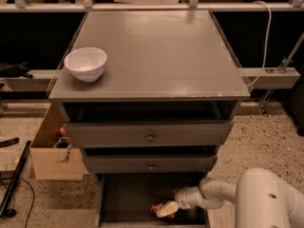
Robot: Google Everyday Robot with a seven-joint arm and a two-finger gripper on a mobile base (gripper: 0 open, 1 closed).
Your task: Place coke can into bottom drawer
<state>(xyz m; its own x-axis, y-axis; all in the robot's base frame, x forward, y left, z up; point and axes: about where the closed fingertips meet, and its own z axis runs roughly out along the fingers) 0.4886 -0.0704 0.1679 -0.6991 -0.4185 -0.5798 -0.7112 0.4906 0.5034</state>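
The bottom drawer (128, 198) is pulled out at the foot of the grey cabinet, showing its flat dark floor. The coke can (157, 208), small and red-orange, lies low on that floor toward the right. My gripper (166, 209) reaches in from the right on a white arm, its pale fingers spread wide over the can. The can is mostly covered by the fingers, and I cannot tell if it rests on the floor.
A white bowl (86, 63) sits on the cabinet top (156, 51) at the left. Two grey drawers with round knobs (150, 137) stand partly open above the bottom one. A cardboard box (54, 153) stands on the speckled floor to the left.
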